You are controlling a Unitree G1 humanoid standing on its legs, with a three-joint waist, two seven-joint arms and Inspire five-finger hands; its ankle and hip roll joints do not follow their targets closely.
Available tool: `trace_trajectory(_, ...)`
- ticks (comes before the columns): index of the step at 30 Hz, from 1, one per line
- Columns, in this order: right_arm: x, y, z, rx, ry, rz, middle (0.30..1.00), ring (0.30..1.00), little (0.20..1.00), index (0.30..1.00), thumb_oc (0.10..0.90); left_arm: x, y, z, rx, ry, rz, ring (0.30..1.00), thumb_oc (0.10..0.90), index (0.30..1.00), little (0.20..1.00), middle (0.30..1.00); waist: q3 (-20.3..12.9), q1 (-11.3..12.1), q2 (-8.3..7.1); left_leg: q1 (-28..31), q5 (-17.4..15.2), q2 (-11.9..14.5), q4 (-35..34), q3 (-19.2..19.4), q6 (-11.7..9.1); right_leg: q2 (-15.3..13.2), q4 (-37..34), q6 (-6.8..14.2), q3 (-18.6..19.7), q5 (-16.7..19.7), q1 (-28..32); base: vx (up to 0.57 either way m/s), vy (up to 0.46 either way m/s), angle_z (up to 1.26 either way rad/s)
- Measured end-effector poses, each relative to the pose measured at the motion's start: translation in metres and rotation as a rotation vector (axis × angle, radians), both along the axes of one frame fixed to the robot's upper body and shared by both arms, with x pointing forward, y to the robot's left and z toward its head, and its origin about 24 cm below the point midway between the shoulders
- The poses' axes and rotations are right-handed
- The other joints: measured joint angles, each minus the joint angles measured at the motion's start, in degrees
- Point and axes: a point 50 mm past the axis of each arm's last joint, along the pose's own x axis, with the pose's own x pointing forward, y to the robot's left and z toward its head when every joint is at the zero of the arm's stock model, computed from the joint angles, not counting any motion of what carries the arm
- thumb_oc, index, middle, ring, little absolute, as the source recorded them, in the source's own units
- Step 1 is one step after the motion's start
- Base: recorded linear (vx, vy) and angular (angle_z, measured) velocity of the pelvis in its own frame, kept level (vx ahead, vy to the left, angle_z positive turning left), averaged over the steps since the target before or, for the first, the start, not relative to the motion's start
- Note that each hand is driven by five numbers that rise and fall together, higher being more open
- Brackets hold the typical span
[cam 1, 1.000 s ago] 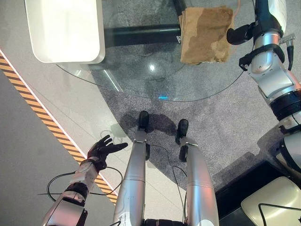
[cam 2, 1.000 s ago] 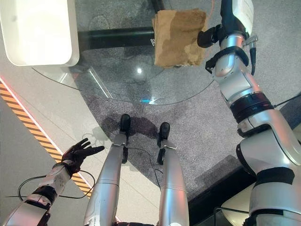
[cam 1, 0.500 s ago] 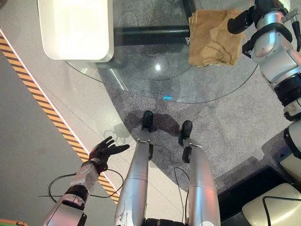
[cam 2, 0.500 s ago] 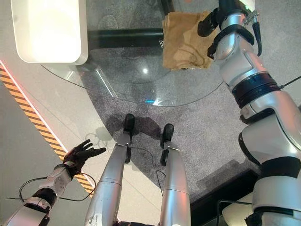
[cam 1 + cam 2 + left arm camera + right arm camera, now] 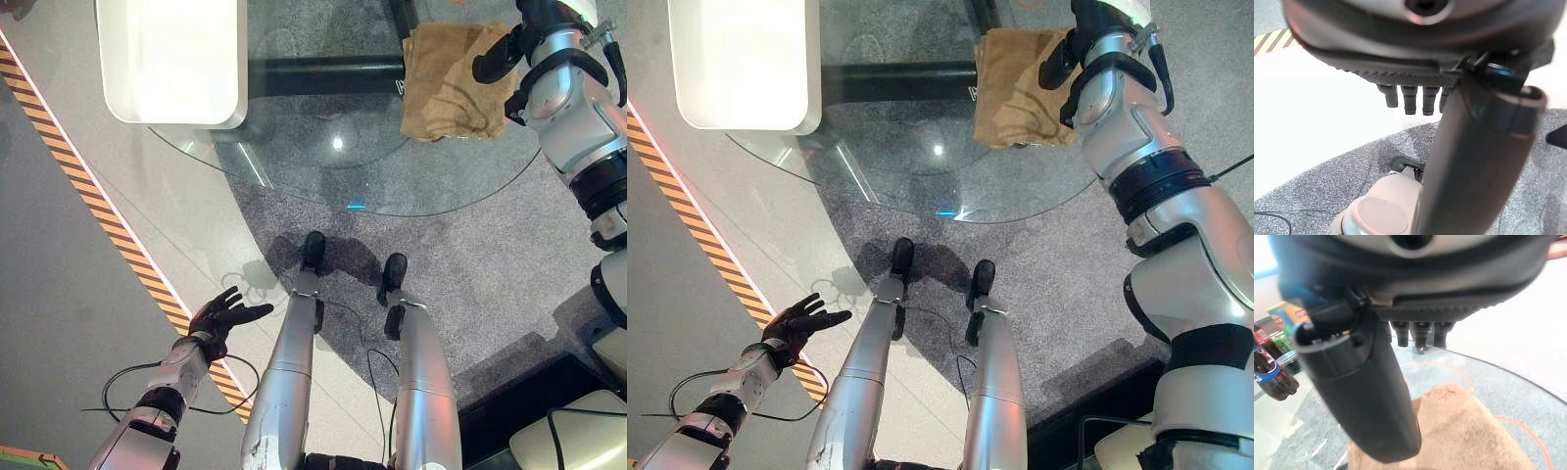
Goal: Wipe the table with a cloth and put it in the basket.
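**Cloth on the glass table, right hand above it**

The brown cloth (image 5: 446, 83) lies on the glass table (image 5: 294, 147), upper right of the frame. The right hand (image 5: 1415, 335) is over it with straight fingers, holding nothing. The left hand (image 5: 223, 315) hangs spread wide at lower left. A white tray (image 5: 171, 59) sits upper left.

floor: pale grey smooth surface at left, grey speckled carpet (image 5: 490, 284) at centre and right | marking: orange-and-black striped tape (image 5: 108, 220) running diagonally, near left to far left | furniture: round glass table (image 5: 323, 166) far centre, dark crossbar beneath | light: bright ceiling-lamp glints on the glass
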Motion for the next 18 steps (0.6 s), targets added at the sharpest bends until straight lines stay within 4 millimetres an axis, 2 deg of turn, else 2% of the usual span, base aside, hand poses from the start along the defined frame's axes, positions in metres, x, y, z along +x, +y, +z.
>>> trace_trajectory(5, 0.002, 0.003, -0.002, -0.023, 0.027, 0.008, 0.9, 0.9, 0.9, 0.9, 0.8, -0.002, 0.0, -0.002, 0.004, 0.006, -0.001, 0.9, 0.8, 0.9, 0.9, 0.9, 0.01, 0.03, 0.09, -0.14, 0.0, -0.02, -0.01, -0.24, -0.01, -0.03, 0.01, -0.05, -0.23, -0.07, -0.07, 0.0, 0.0, 0.0)
trace_trajectory(12, 0.004, 0.01, -0.006, -0.074, 0.057, 0.014, 0.9, 0.9, 0.9, 0.9, 0.8, -0.004, -0.002, -0.004, 0.009, 0.017, -0.015, 0.9, 0.8, 0.9, 0.9, 0.9, 0.0, 0.43, 1.56, -0.51, 0.1, -0.06, 0.01, -0.83, -0.15, -0.13, 0.18, -0.26, -0.91, -0.21, -0.27, 0.01, 0.007, 0.03)
trace_trajectory(18, 0.007, 0.019, -0.011, -0.124, 0.081, 0.02, 0.9, 0.9, 0.9, 0.9, 0.8, -0.004, -0.003, -0.005, 0.006, 0.017, -0.017, 0.9, 0.8, 0.9, 0.9, 0.9, -0.02, 0.69, 1.64, -0.83, 0.15, -0.06, 0.01, -0.8, -0.23, -0.16, 0.6, -0.41, -0.91, -0.31, -0.84, 0.0, 0.0, 0.0)
